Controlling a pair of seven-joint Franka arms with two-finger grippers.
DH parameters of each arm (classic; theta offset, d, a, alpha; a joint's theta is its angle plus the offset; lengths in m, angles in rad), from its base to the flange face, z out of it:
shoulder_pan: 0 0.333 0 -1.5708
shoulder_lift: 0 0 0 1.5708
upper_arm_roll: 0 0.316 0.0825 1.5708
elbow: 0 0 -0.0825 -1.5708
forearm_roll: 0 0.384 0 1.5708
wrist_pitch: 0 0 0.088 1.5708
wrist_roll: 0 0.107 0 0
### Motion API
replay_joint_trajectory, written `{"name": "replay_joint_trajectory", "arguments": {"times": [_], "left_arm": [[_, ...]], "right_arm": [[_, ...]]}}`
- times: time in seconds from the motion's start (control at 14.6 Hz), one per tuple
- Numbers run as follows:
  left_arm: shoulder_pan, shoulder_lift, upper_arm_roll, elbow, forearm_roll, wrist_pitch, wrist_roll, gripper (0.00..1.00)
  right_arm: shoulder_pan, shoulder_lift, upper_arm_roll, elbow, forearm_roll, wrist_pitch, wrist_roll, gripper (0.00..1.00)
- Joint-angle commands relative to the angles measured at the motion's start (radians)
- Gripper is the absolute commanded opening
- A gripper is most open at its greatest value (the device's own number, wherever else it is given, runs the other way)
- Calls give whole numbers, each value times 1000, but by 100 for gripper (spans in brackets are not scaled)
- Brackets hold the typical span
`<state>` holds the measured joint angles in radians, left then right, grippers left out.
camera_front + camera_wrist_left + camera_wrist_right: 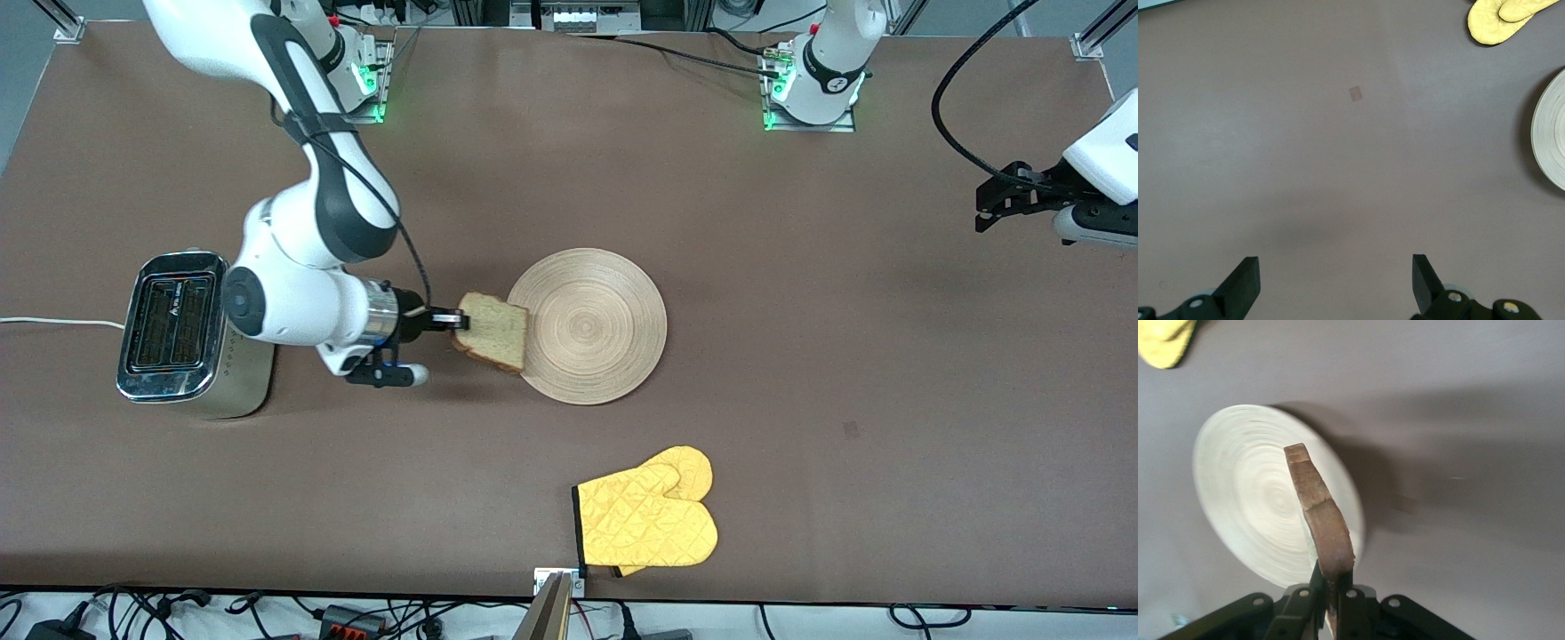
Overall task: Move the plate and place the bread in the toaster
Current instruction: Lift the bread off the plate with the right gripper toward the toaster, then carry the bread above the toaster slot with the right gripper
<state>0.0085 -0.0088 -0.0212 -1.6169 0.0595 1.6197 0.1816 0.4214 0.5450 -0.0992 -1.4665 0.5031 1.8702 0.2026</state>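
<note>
So the toaster (182, 333) sits at the right arm's end of the table, both slots facing up, white cord (53, 323) trailing off toward the table edge. Next to it the right gripper (455, 320) is clamped tight on one edge of the bread (493, 331), which hangs in the air over the rim of the plate (591, 324). The plate's sitting mid-table. Nearer the front camera there's a pair of yellow oven mitts (647, 520). The left gripper (985, 206) just waits over bare table at the left arm's end, fingers (1245, 283) spread wide with nothing in them.
</note>
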Motion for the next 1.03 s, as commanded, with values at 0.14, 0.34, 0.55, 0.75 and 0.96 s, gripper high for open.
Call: {"name": "replay_joint_trajectory", "arguments": {"times": [0.14,0.34,0.55,0.75,0.96], "left_arm": [[-7,-23,1,-12,-21,12,21,100],[-4,-13,0,11,-21,9,22,100],[-4,-13,0,11,-21,6,22,100],[1,-13,0,11,-21,3,24,100],[-1,-13,-3,11,-21,5,22,100]], "right_arm": [[0,4,-71,159,-265,-250,38,0],[-1,-2,-135,176,-392,-362,38,0],[-1,-5,-185,212,-507,-479,24,0],[3,-29,-185,242,-653,-503,-29,0],[7,-43,-185,287,-801,-508,-136,0]]}}
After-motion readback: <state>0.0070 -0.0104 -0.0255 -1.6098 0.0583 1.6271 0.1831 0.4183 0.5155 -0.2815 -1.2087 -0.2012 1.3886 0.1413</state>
